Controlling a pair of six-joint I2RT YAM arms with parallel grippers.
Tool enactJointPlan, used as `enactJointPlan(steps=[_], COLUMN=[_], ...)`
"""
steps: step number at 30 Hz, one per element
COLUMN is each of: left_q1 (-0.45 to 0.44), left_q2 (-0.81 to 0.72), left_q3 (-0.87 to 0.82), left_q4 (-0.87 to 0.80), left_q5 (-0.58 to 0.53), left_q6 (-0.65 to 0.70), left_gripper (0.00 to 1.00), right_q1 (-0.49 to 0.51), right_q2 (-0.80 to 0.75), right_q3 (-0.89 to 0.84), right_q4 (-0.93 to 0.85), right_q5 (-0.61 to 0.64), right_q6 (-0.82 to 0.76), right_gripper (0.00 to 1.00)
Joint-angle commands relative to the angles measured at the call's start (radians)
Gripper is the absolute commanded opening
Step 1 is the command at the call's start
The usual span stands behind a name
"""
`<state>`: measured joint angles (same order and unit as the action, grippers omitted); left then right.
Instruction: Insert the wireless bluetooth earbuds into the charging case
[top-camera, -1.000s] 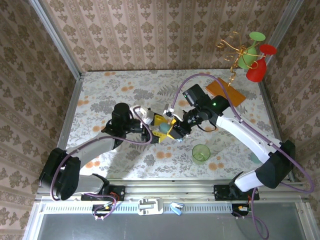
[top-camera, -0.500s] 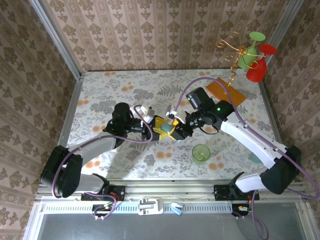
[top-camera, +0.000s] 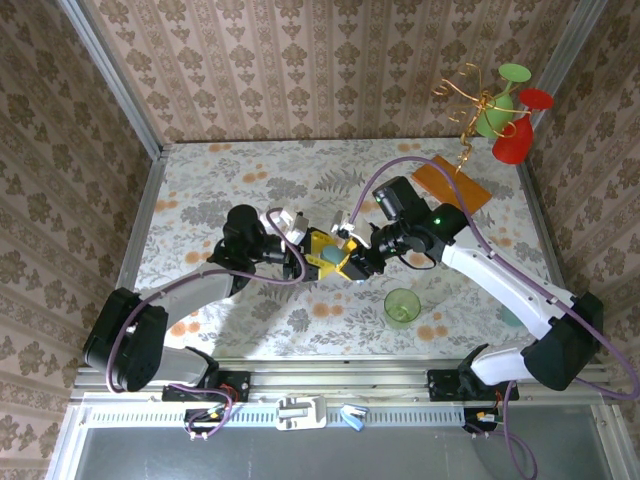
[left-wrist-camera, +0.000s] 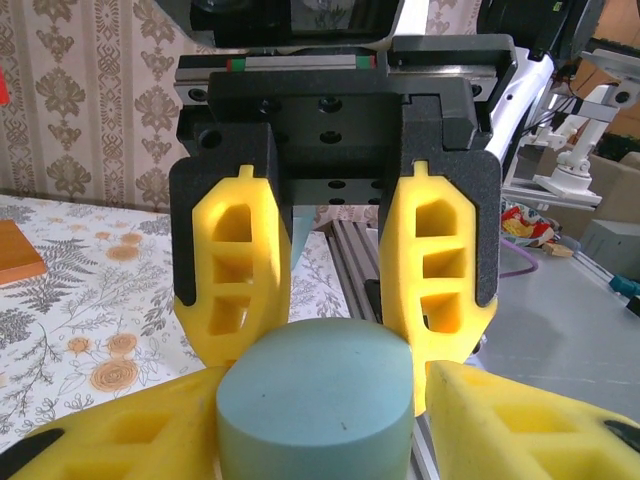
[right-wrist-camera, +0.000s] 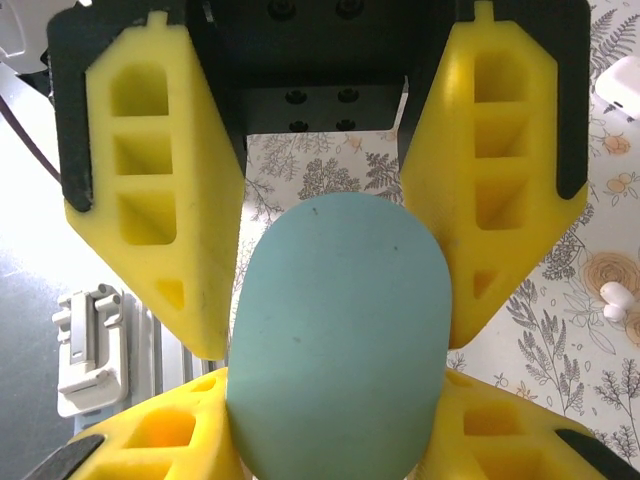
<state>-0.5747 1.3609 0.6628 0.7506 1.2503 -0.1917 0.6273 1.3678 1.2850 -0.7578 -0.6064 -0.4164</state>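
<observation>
1 tiny white earbud (right-wrist-camera: 612, 298) on table (right-wrist-camera: 560, 360) | right fingers (right-wrist-camera: 150, 440) clamp pale-blue case (right-wrist-camera: 340, 340) | left fingers (left-wrist-camera: 520, 420): grip unclear

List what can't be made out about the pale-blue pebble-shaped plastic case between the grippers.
- Top external: the pale-blue pebble-shaped plastic case is too small to read its lid.
- Left wrist: the case's lower part is cut by the bottom edge.
- Right wrist: the left gripper's contact with the case is hidden behind its curve.
- Right wrist: the tiny white earbud is too small to tell its orientation.

That pale blue case (right-wrist-camera: 338, 330) runs off the bottom edge; overhead, left claw (top-camera: 314, 247) and right claw (top-camera: 352, 262) nearly bury it.
</observation>
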Motion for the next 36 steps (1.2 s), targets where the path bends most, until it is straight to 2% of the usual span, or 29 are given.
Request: enactJointPlan(steps=[1, 3, 10, 22, 28, 32, 36], left_q1=[0.007, 0.01, 0.012, 0.012, 0.01, 0.009, 0.008], left_q2=[0.014, 0.013, 0.017, 0.026, 0.042, 0.055, 0.062], left_q3=[0.018, 0.015, 0.012, 0.015, 0.008, 0.004, 0.004], left_q4=[0.038, 0.041, 0.043, 0.053, 0.148, 0.191, 0.204], left_q5=[0.029, 0.028, 0.03, 0.038, 0.058, 0.065, 0.073], left_q6=[-0.015, -0.015, -0.015, -0.024, -0.088, -0.125, -0.137], left_gripper=[0.56, 0.58, 0.58, 0.42, 0.35, 0.44, 0.44], right_q1=[0.0, -0.001, -0.006, -0.006, -0.006, -0.006, -0.007], right_q2=[-0.032, -0.041, -0.061, -0.04, -0.03, -0.021, -0.012], right_q3=[-0.009, -0.014, -0.02, -0.018, -0.012, 0.0, 0.016], right_q4=[0.023, 0.03, 0.037, 0.042, 0.026, 0.009, -0.011], right_q5=[0.003, 0.006, 0.014, 0.005, 0.011, 0.011, 0.006], right_q6=[0.008, 0.012, 0.019, 0.022, 0.019, 0.014, 0.006], right_gripper=[0.2, 0.2, 0.19, 0.19, 0.2, 0.19, 0.19])
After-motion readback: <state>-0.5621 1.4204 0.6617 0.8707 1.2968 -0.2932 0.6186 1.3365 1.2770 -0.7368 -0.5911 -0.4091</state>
